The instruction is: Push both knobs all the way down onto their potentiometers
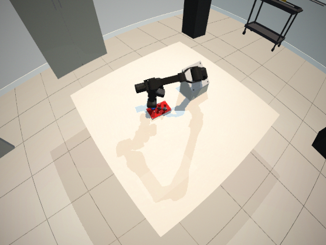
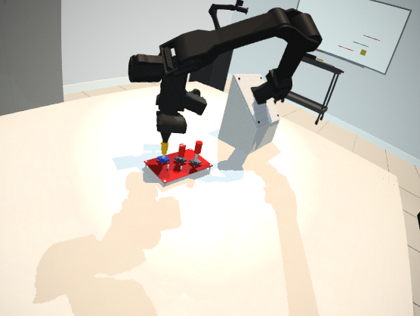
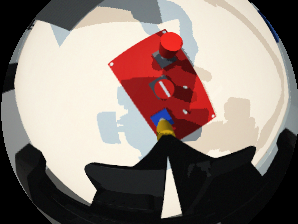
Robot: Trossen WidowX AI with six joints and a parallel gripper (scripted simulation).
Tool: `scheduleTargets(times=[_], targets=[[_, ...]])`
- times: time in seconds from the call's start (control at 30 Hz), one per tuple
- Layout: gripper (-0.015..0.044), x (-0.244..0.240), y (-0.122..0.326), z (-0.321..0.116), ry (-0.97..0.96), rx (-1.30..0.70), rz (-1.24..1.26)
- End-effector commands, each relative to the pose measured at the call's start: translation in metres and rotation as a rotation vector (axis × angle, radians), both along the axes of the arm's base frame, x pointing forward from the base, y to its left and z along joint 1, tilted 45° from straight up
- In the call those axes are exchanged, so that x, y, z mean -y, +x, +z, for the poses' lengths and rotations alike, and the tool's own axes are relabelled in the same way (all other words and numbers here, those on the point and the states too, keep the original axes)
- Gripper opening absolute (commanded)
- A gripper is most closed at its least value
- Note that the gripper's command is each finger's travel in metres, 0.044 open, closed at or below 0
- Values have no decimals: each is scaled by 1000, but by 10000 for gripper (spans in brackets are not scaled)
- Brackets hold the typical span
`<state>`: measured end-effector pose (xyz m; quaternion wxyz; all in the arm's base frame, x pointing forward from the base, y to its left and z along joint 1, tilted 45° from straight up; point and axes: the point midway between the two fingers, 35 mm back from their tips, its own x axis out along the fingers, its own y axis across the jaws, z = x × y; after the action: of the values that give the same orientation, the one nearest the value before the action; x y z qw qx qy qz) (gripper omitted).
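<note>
The arm (image 1: 168, 80) (image 2: 230, 35) bends high and points its gripper (image 1: 152, 106) (image 2: 165, 140) (image 3: 166, 139) down, jaws pressed together, at the top of the yellow knob (image 2: 164, 147) (image 3: 165, 128). The red board (image 1: 154, 115) (image 2: 166, 175) (image 3: 131, 68) stands below on the table (image 1: 111, 99) (image 2: 226, 234) (image 3: 60, 100).

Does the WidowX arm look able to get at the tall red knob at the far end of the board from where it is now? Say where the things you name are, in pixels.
Probably yes: the arm (image 1: 168, 80) (image 2: 234, 35) bends over the board, the closed jaws are at the yellow knob, and nothing stands above the tall red knob (image 2: 199, 147) (image 3: 171, 44).
</note>
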<state>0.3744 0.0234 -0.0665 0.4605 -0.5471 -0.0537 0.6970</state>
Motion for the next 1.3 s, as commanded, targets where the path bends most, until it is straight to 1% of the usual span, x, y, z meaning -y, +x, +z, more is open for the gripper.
scheduleTargets(times=[0.0,1.27], targets=[[0,-8,0,-6,2,0,12],[0,-13,0,-11,3,0,12]])
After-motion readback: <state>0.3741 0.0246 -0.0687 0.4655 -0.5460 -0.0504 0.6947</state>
